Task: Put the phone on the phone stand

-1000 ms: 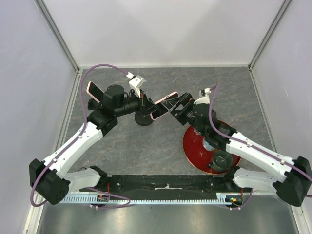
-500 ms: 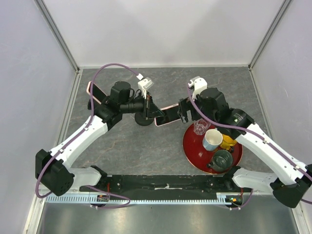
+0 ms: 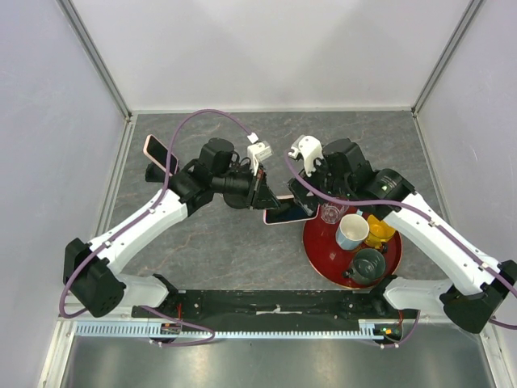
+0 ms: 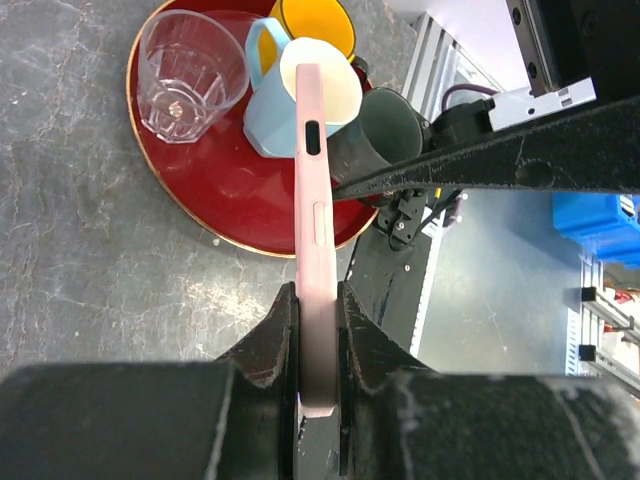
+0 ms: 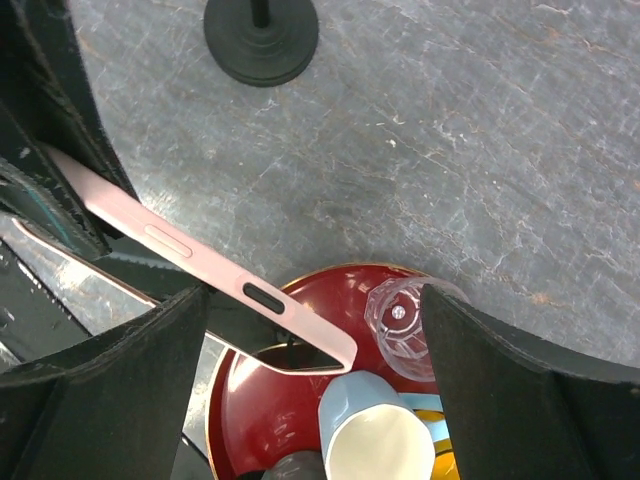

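Observation:
The pink phone (image 3: 289, 215) is held edge-up in my left gripper (image 3: 265, 199), which is shut on its near end (image 4: 312, 180). The phone's free end reaches over the left rim of the red tray (image 3: 311, 242). My right gripper (image 3: 309, 191) is open just above it. In the right wrist view its fingers (image 5: 110, 390) stand wide on either side of the phone (image 5: 200, 260) without touching it. The black phone stand (image 5: 262, 40) stands bare on the table behind the phone. In the top view the stand (image 3: 235, 204) is mostly hidden under my left wrist.
The tray carries a clear glass (image 3: 330, 213), a light blue cup (image 3: 353, 231), a yellow mug (image 3: 380, 230) and a dark green cup (image 3: 365, 265). Another pink flat object (image 3: 159, 153) leans at the far left, beside my left arm. Walls close off three sides of the table.
My left gripper has carried the phone right and toward the near edge, from over the stand to the tray's left rim. The right gripper has shifted right above it and stands open.

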